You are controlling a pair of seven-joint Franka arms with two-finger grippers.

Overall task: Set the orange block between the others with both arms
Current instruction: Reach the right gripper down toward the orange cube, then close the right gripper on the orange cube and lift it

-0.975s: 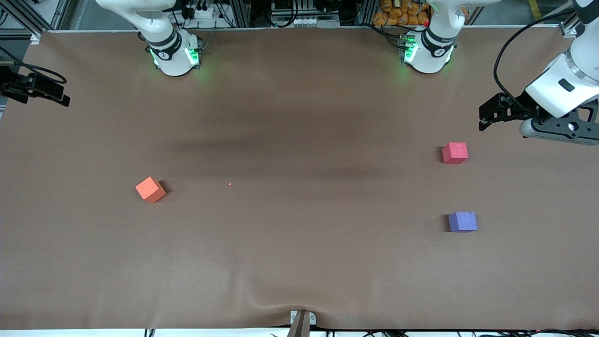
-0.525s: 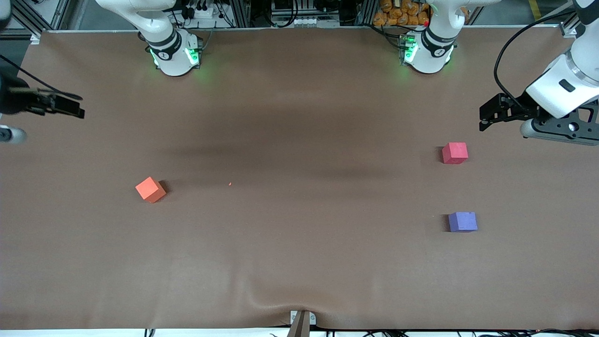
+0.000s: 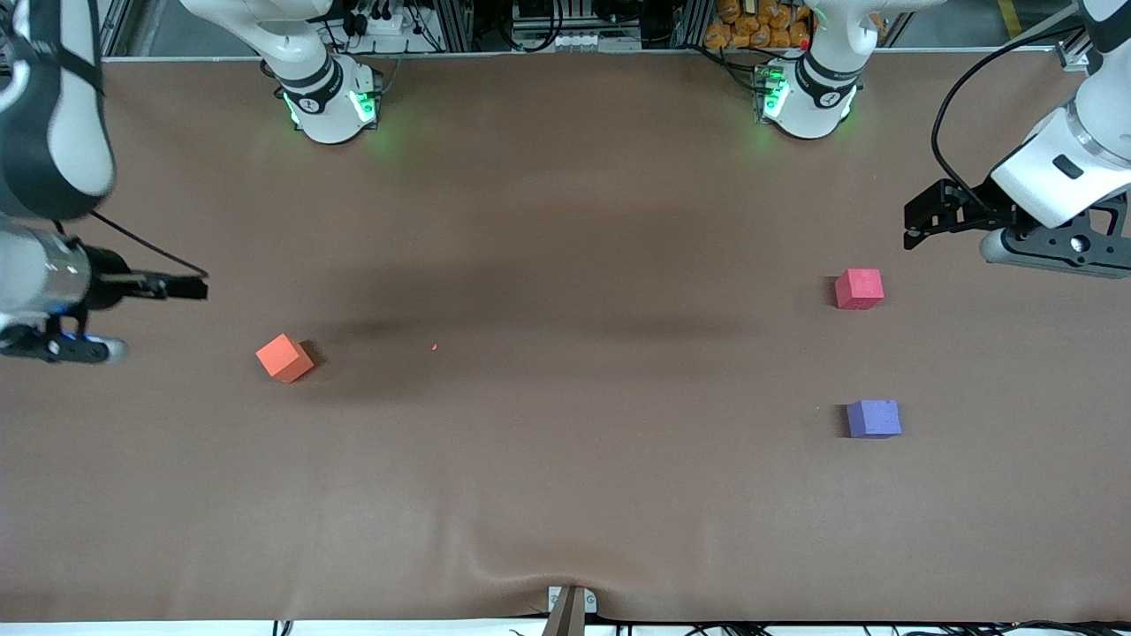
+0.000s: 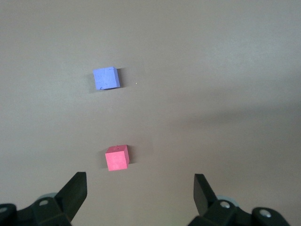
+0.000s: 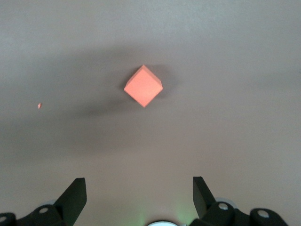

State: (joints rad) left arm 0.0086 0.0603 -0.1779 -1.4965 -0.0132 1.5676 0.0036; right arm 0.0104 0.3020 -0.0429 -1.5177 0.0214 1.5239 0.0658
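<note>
Orange block (image 3: 284, 357) sits on the brown table (image 3: 565, 495) toward the right arm's end, turned so that one corner points at the front camera, with nothing touching it; in the right wrist view it shows as a diamond (image 5: 143, 85) ahead of the open fingers, and a tiny orange crumb (image 3: 434, 347) lies on the cloth a little way from it toward the middle of the table. Well apart from it, toward the left arm's end, stand the two others: the red-pink cube (image 3: 859, 288) and the purple-blue cube (image 3: 874, 418), the purple-blue one nearer to the front camera, with a bare gap of table between them. The right gripper (image 3: 181, 287) hangs in the air over the table's edge at the right arm's end, near the orange block but not over it, its jaws spread wide and holding nothing. The left gripper (image 3: 921, 216) is up in the air over the table's edge at the left arm's end, near the red-pink cube, its jaws likewise wide and empty; in the left wrist view both cubes (image 4: 117, 157) (image 4: 106, 77) lie ahead of its fingertips
</note>
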